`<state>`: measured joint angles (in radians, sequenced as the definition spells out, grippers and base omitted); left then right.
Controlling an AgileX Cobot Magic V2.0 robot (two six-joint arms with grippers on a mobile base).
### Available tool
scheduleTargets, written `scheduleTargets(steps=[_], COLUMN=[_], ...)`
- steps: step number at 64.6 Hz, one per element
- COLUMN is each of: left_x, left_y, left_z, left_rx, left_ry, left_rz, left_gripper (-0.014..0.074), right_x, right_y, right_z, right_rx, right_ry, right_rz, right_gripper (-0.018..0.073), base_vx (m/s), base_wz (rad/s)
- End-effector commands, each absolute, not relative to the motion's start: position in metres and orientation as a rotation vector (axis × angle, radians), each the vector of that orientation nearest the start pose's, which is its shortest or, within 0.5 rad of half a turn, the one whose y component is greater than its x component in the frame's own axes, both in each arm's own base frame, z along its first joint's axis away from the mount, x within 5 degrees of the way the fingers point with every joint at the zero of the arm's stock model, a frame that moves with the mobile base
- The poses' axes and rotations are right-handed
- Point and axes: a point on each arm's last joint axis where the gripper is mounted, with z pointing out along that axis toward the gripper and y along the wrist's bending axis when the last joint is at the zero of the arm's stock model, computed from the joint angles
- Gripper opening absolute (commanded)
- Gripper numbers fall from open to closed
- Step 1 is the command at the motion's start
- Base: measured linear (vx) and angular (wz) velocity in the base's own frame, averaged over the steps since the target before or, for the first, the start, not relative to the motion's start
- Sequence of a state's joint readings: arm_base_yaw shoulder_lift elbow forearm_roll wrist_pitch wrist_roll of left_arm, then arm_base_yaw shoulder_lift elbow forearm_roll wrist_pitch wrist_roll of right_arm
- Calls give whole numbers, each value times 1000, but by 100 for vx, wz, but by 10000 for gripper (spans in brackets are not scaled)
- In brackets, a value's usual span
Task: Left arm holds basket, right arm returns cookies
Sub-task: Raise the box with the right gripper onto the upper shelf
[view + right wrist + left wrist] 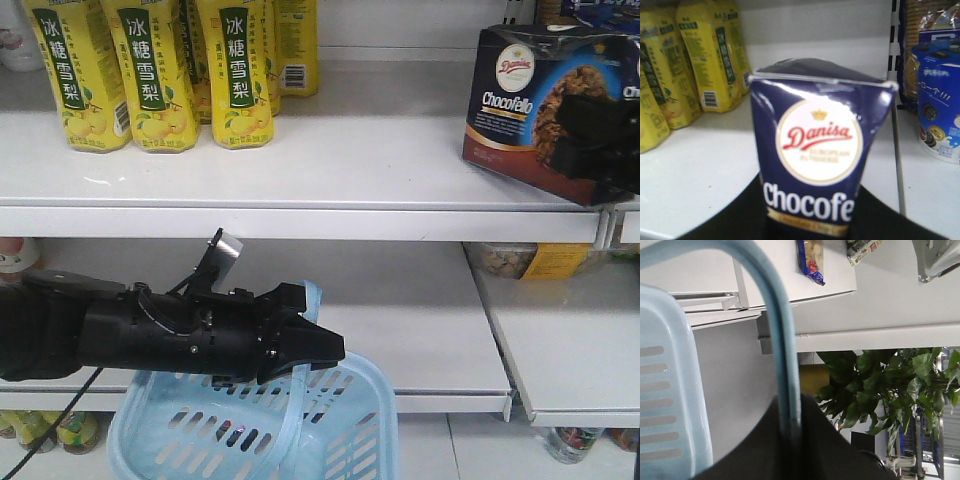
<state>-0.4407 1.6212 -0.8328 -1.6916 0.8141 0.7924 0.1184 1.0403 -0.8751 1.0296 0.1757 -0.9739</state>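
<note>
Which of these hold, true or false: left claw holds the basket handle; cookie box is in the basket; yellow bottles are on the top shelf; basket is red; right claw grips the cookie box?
1. The left claw is shut on the basket handle. True.
2. The cookie box lies in the basket. False: it is at the top shelf.
3. Yellow bottles stand on the top shelf. True.
4. The basket is red. False: light blue.
5. The right claw grips the cookie box. True.

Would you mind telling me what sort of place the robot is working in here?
Most likely a shop or a mock one: white retail shelves hold rows of yellow drink cartons, beside the cookies box, and the left gripper holds a shopping basket.
</note>
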Motion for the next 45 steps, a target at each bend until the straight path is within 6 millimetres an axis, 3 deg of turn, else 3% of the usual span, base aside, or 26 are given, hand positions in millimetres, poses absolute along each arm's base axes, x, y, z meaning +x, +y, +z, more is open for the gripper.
scheduleTargets(steps=[1, 15, 45], left_x=[255, 255, 255], left_y=[-193, -193, -193], left_z=[253, 253, 253], left_rx=[2, 2, 2], left_ry=[2288, 2288, 2288], left_rz=[-1648, -1648, -1648], left_gripper=[-6, -6, -6], right_x=[248, 288, 330], right_y=[38, 43, 60], right_z=[392, 380, 357], right_rx=[-167, -208, -288], right_ry=[1679, 1744, 1846], right_rz=[185, 166, 232], right_gripper=[143, 167, 329], base_vx=[0, 0, 0], base_wz=[0, 0, 0])
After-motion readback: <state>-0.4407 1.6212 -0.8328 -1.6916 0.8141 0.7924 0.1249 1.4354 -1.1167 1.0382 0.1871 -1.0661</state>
